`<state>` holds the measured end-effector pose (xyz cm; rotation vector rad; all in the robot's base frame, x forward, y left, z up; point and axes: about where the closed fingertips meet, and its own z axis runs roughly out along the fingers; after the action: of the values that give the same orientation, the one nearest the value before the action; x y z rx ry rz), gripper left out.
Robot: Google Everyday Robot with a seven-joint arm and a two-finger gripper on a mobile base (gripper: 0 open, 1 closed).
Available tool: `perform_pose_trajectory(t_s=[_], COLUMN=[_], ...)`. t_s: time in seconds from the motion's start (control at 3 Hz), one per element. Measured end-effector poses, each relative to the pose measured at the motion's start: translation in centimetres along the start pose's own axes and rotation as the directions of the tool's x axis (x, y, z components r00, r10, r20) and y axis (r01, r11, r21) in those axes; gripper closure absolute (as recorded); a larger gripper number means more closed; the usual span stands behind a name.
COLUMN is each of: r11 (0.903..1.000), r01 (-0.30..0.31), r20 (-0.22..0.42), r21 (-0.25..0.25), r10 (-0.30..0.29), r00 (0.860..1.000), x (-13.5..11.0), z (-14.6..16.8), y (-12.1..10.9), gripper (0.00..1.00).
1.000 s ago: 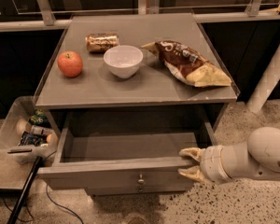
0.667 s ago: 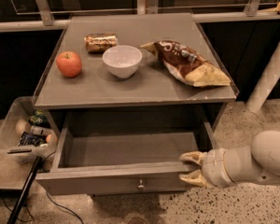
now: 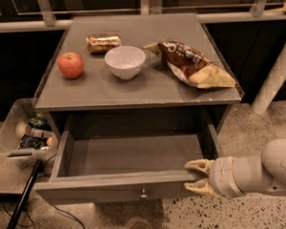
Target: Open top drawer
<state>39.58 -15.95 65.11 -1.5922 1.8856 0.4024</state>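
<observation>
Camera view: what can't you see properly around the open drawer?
- Below the top drawer: anything lower is hidden by its pulled-out front and cut by the bottom edge.
- Gripper, at the front's right end: contact unclear; its arm runs off the right edge.
- Bin on the left: contents too small and jumbled to name.

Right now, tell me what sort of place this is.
Probably a break room: grey cabinet bearing a red apple, white bowl, brown chip bag. Beige claw at the open grey top drawer's right corner.
</observation>
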Motion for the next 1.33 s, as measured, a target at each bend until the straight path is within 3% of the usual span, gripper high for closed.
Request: perform_pose_trajectory(t_s=[0.33,1.33], r11=[1.0,1.0], r01=[0.0,0.0], r20=[0.0,0.0], r21=[0.0,0.0], r10=[0.0,0.0], r00=[1.0,1.0], x=[0.0,-0.01], z=[0.0,0.0], y=[0.0,0.0], gripper=[0.82,0.13])
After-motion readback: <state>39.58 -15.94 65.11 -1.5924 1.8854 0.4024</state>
